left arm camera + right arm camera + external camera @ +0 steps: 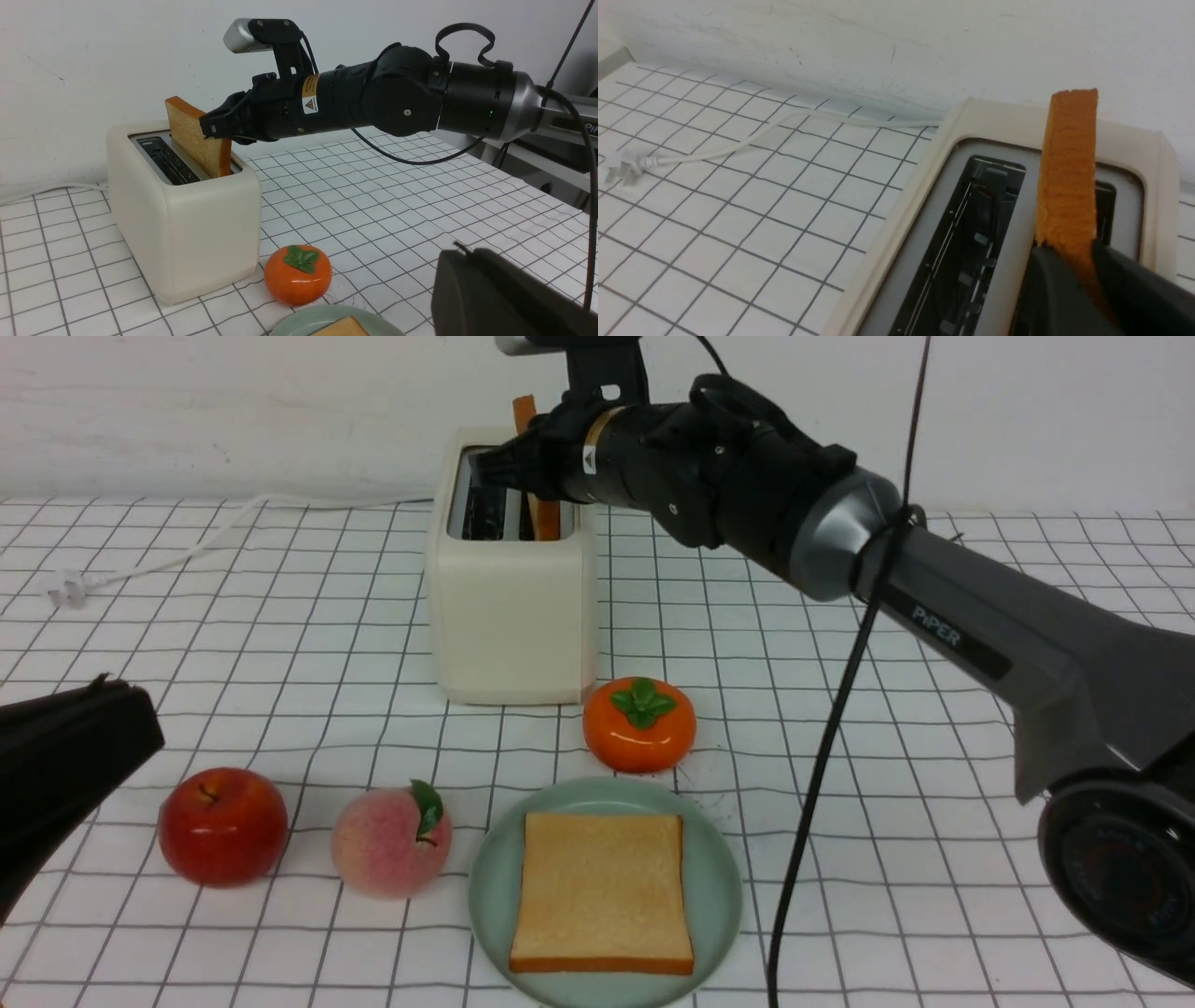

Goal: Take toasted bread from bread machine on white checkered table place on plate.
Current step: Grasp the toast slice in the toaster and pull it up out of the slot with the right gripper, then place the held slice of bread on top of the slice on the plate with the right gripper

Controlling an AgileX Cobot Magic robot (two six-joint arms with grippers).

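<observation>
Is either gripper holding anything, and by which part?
The right gripper pinches the toast standing in the toaster, by its side edge nearest the arm, across both faces. The left gripper holds nothing.

Wall (pixel 233 411): plain white and matt, running the full width behind the tabletop; faint scuffs, dark specks and a hairline mark show up close.
Tabletop (pixel 934 803): white cloth with a thin dark grid, slightly wrinkled, meeting the wall at the back.
Light: even and soft, casting only faint shadows.
Beyond the tabletop's edge: pale bars (pixel 528 163) over a dark gap, too unclear to name.
</observation>
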